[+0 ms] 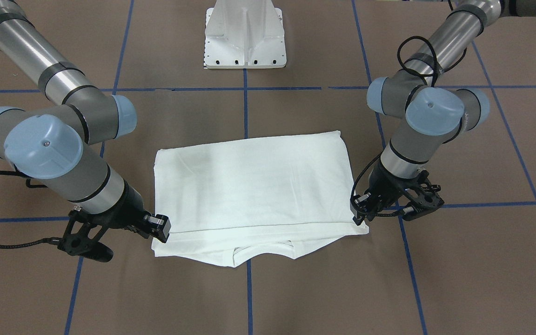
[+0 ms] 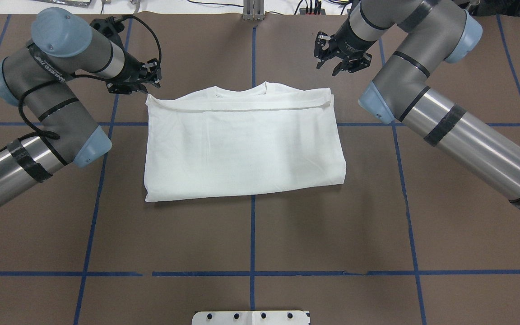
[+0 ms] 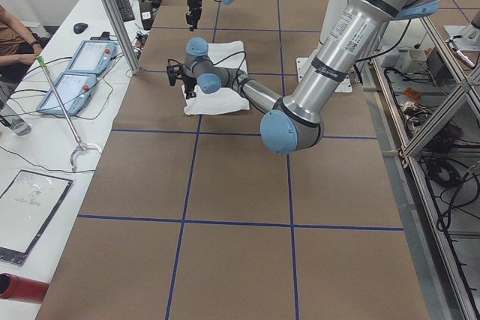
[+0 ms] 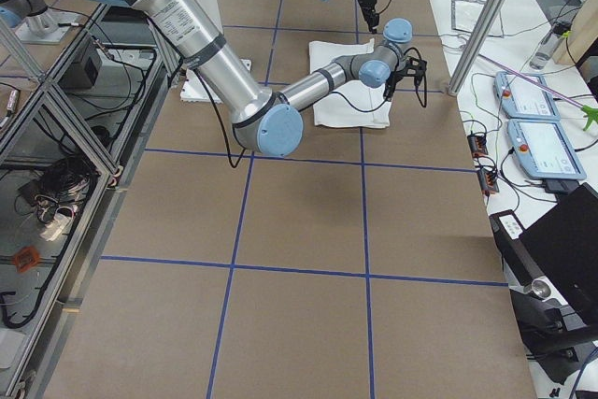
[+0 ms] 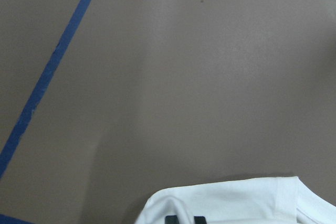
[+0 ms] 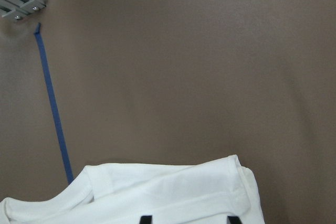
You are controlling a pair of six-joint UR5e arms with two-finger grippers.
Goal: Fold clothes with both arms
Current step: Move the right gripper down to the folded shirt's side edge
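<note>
Facing the robot from across the table (image 1: 296,288): the white T-shirt (image 1: 254,186) lies flat mid-table, already folded to a rectangle, collar edge toward me. The right gripper (image 1: 158,230) and left gripper (image 1: 362,213) sit at its two collar-side corners, likely so both ends lift together. Overhead: left gripper (image 2: 145,85) hovers by its corner, while the right gripper (image 2: 341,63) hangs just off its corner, fingers spread. Side views: T-shirt between the two arm ends, grippers too small to judge. Left wrist view: fingertips (image 5: 170,219) parted above the T-shirt's edge, not pinching it. Right wrist view: fingertips (image 6: 146,219) wide apart over the T-shirt, nothing held. I'd guess both must drop and close before any lift.
</note>
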